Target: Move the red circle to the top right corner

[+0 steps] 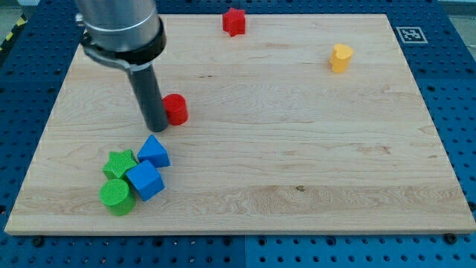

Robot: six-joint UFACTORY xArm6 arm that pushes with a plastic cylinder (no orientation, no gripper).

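The red circle (176,109) sits touching my tip (157,126) on its right; the rod has no jaws.

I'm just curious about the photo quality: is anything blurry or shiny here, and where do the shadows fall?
Camera view: evenly lit and mostly sharp; the wooden board shows no strong glare; soft small shadows sit beside the red circle and yellow block; my tip touches the red circle's left side.

My tip (157,126) sits against the red circle (176,109) on its view-left side (touching, it seems); the blue and green blocks (136,177) cluster below the circle.
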